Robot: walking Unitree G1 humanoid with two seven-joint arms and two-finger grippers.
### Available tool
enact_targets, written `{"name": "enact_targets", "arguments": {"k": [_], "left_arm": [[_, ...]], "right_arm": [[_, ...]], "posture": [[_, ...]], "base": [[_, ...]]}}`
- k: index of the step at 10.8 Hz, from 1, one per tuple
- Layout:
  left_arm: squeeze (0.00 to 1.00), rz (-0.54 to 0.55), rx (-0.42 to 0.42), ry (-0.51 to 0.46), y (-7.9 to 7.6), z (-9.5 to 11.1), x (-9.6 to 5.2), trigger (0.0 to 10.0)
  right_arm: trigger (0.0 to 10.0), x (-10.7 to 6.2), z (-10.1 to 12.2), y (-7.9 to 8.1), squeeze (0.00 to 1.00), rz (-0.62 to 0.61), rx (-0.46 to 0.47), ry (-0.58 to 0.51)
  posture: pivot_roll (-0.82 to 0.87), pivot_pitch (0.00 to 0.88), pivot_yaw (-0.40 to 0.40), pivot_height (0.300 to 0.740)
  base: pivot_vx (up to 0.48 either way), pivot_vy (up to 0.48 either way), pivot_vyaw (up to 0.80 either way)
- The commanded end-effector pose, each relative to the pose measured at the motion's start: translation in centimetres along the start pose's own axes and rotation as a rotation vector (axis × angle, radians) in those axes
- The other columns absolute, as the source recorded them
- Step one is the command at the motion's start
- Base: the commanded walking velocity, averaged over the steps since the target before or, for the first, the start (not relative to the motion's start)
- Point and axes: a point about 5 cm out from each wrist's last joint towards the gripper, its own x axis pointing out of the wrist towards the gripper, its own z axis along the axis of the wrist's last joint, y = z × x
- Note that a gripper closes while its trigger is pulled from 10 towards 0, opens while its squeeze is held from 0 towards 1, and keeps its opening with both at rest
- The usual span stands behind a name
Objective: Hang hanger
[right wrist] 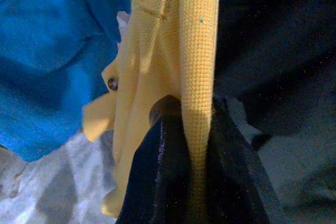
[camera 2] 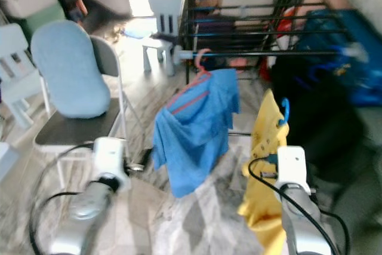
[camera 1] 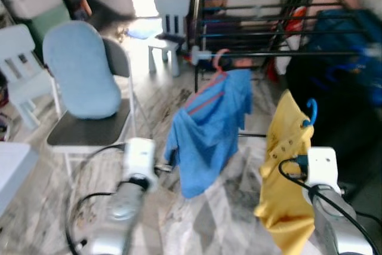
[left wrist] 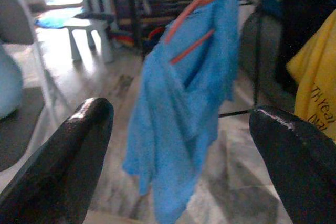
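Your right gripper (right wrist: 191, 129) has its fingers clenched on the yellow garment (camera 1: 286, 171), which hangs from the blue hanger (camera 1: 310, 113) whose hook stands up just above your wrist. The black rail (camera 1: 286, 55) lies farther and higher, running left to right, so the hook must go up and away to reach it. The blue shirt (camera 1: 209, 129) on its pink hanger (camera 1: 219, 61) already hangs there, to the left. Your left gripper (left wrist: 178, 145) is released, fingers wide, pointing at that shirt.

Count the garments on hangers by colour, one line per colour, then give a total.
Blue garment, hung on the rack rail: 1
Yellow garment, held in the right tool: 1
Black garment, hung on the rack rail: 1
Total: 3
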Motion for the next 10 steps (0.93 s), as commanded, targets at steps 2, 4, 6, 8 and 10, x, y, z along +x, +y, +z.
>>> {"name": "enact_targets", "arguments": {"k": [2,4,6,8,10], "left_arm": [[0.00,0.031,0.015,0.004,0.99,0.13,-0.27,10.0],[0.00,0.030,0.015,0.004,0.98,0.18,-0.28,10.0],[0.00,0.027,0.015,0.007,0.91,0.18,-0.35,10.0],[0.00,0.027,0.014,0.008,0.89,0.17,-0.38,10.0],[0.00,0.027,0.012,0.012,0.82,0.12,-0.41,10.0]], "right_arm": [[10.0,-0.19,1.33,0.64,0.00,0.025,0.002,-0.049],[10.0,-0.21,1.34,0.68,0.00,0.029,0.007,-0.045],[10.0,-0.18,1.32,0.67,0.00,0.033,0.015,-0.038],[10.0,-0.20,1.33,0.70,0.00,0.036,0.016,-0.037],[10.0,-0.24,1.37,0.89,0.00,0.051,0.022,-0.035]], "posture": [[-0.15,0.000,0.036,0.740],[-0.14,0.000,0.037,0.740],[-0.14,0.000,0.037,0.740],[-0.14,0.000,0.036,0.740],[-0.14,0.000,0.036,0.740]], "base": [[-0.287,0.000,0.00],[-0.289,0.000,0.00],[-0.324,0.000,0.00],[-0.326,0.000,0.00],[-0.261,0.000,0.00]]}}
